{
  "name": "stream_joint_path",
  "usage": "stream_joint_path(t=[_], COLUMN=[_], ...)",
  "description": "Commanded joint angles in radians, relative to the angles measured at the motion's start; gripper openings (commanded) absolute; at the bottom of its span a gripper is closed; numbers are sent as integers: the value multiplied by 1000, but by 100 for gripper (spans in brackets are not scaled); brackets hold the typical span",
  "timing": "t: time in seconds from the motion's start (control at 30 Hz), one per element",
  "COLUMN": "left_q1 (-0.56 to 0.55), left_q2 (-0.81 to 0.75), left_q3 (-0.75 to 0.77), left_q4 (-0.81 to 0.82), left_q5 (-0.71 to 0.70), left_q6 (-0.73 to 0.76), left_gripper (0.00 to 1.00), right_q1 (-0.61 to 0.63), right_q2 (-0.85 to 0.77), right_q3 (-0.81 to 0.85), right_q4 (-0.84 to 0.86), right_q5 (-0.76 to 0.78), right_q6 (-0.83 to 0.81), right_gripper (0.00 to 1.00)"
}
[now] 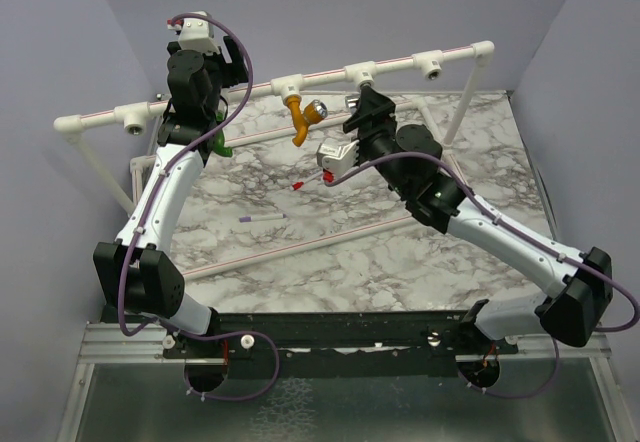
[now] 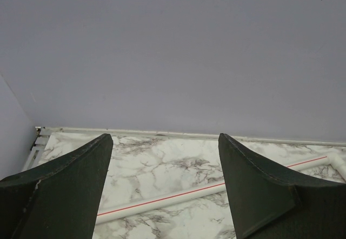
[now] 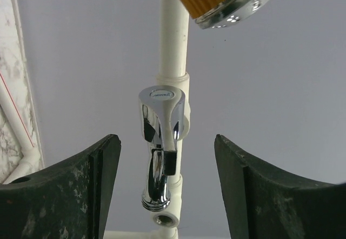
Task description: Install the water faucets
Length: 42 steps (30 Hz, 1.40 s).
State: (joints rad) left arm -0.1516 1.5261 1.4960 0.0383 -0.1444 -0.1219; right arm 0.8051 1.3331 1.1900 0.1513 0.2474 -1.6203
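Observation:
In the right wrist view a grey metal faucet (image 3: pixel 159 147) hangs spout down on a tee of the white pipe rail (image 3: pixel 174 44). My right gripper (image 3: pixel 165 141) stands open around it, with a gap on each side. The mustard-orange faucet (image 1: pixel 300 114) with its silver knob (image 3: pixel 238 1) hangs from the neighbouring tee. In the top view my right gripper (image 1: pixel 362 102) covers the grey faucet. A green faucet (image 1: pixel 221 146) peeks out beside the left arm, mostly hidden. My left gripper (image 2: pixel 163 139) is open and holds nothing, raised at the back left (image 1: pixel 236 62).
The rail (image 1: pixel 250 92) has open tee sockets at the far left (image 1: pixel 133 119) and right (image 1: pixel 432 64). A red-tipped stick (image 1: pixel 300 185) and a purple-tipped stick (image 1: pixel 262 218) lie on the marble table. A low pipe (image 1: pixel 300 245) crosses the table; another pipe (image 2: pixel 162 201) lies below my left fingers.

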Motion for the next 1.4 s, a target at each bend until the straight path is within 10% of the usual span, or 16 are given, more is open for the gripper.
stream_joint_path(t=[0.0,0.8,1.07,1.37], left_q1=[12,15,15,15], left_q2=[106,106,105,107], left_q3=[-94,-92,-92,-92], left_q4=[-262,-262,-264,-263], left_q5=[2,6,4,6], left_q6=[16,12,14,12], left_gripper=[80,80,80,80], right_q1=[7,21,23,23], right_q2=[30,129,140,137], right_q3=[23,70,87,86], right_q4=[54,160,147,150], right_q5=[111,214,199,179], right_q6=[0,101,185,421], right_gripper=[73,43,2,0])
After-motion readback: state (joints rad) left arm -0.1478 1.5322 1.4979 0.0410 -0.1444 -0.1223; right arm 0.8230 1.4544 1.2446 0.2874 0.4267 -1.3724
